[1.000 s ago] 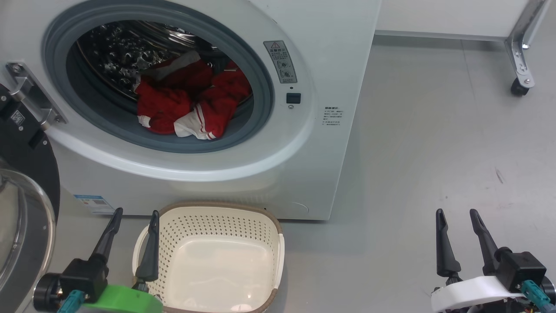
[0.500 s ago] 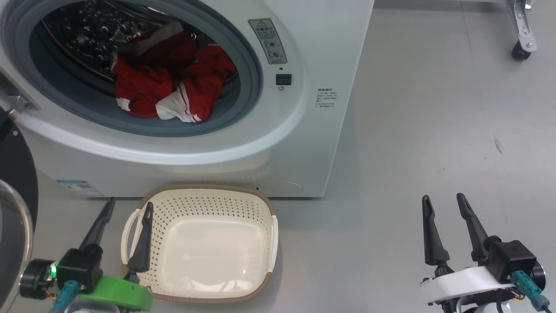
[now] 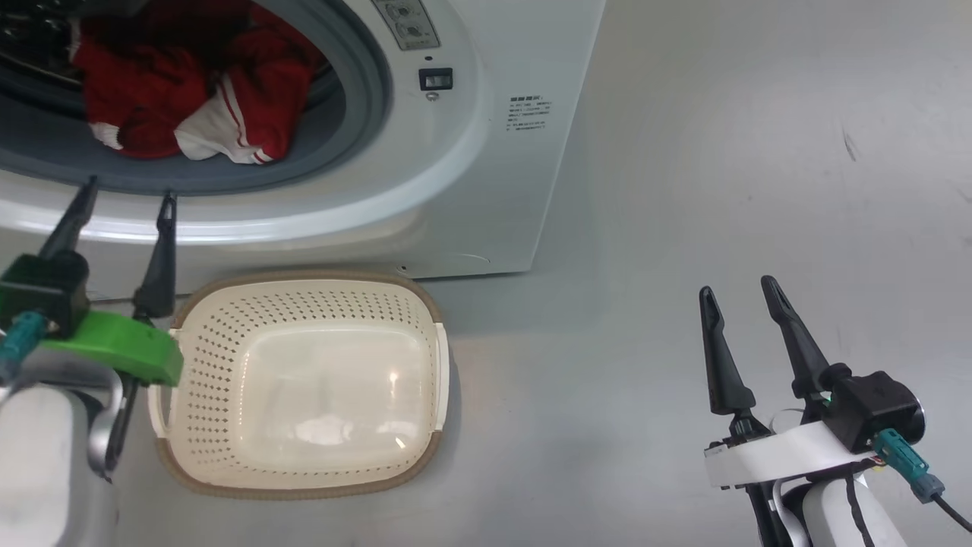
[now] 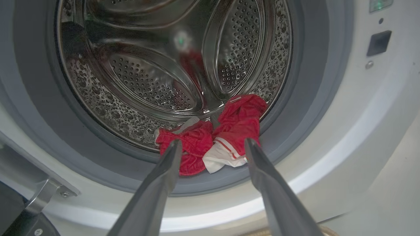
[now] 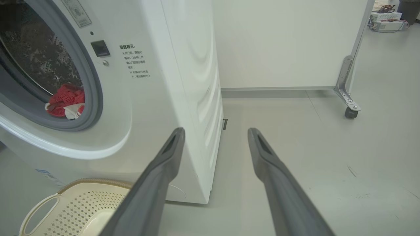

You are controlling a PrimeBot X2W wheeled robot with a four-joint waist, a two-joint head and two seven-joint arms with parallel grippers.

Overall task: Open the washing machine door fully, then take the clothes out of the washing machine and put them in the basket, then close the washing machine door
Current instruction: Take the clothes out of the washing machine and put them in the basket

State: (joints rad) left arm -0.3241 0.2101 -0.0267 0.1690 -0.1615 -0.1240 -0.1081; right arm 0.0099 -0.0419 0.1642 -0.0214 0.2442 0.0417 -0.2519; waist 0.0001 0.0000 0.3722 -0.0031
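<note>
The washing machine (image 3: 486,114) stands open, with the red and white clothes (image 3: 175,99) heaped at the front of its steel drum (image 4: 147,75). My left gripper (image 3: 129,190) is open and empty just below the opening's lower rim. In the left wrist view it (image 4: 213,141) points at the clothes (image 4: 241,114) without touching them. A dark edge of the washing machine door (image 4: 13,216) shows by its hinge. The cream basket (image 3: 228,334) sits empty on the floor before the machine. My right gripper (image 3: 736,287) hangs open and empty over bare floor to the right.
Grey floor spreads to the right of the machine. A white panel on a metal caster leg (image 5: 351,111) stands behind. The right wrist view catches the machine's side (image 5: 193,82), the clothes (image 5: 65,98) and the basket's handle (image 5: 39,209).
The head camera has dipped and the whole picture has shifted. My left gripper has gone from beside the basket toward the drum opening. The right gripper keeps its pose.
</note>
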